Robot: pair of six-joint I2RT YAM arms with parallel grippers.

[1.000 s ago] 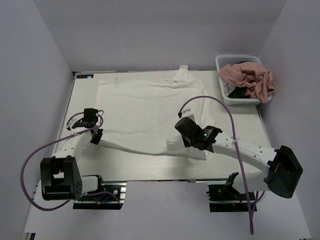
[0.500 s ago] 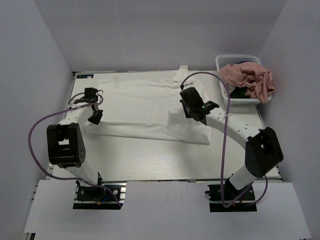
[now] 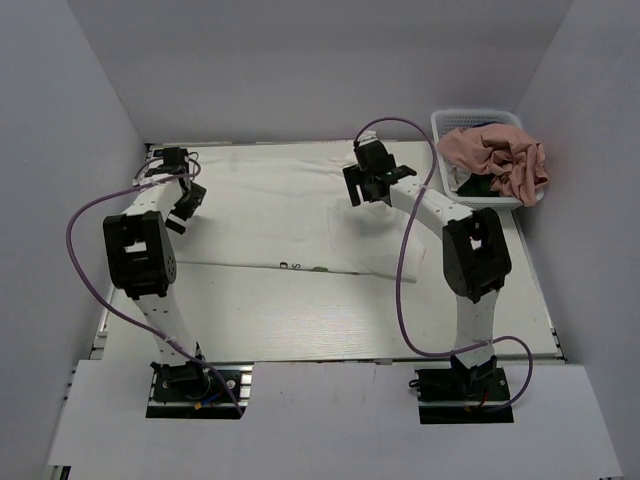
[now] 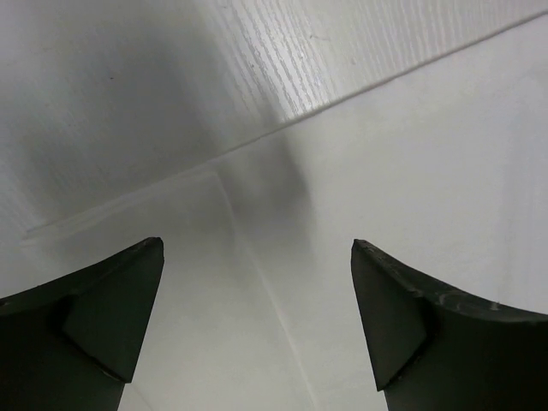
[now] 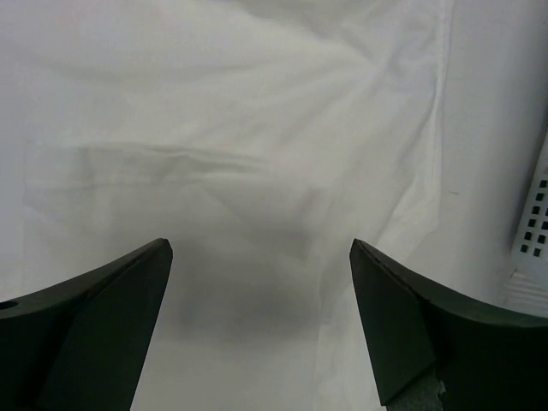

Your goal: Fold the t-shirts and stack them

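The large white t-shirt (image 3: 270, 215) lies folded across the back half of the table, with a small print (image 3: 318, 268) at its near fold edge. My left gripper (image 3: 185, 205) hangs open over the shirt's left edge. In the left wrist view, the left gripper (image 4: 257, 248) holds nothing, and the cloth's edge (image 4: 360, 214) meets bare table below it. My right gripper (image 3: 366, 190) is open over the shirt's far right part. The right wrist view shows the right gripper (image 5: 261, 244) empty above wrinkled white cloth (image 5: 257, 128). A pink t-shirt (image 3: 497, 155) and a dark green one (image 3: 478, 186) lie in the basket.
The white mesh basket (image 3: 470, 117) stands at the back right corner, and its wall (image 5: 535, 231) shows at the right edge of the right wrist view. The bare table (image 3: 330, 315) stretches from the shirt's near fold to the arm bases. Grey walls enclose the table.
Both arms carried the shirt's near edge toward the back of the table, folding it in half. Both grippers then opened and let go of the cloth.
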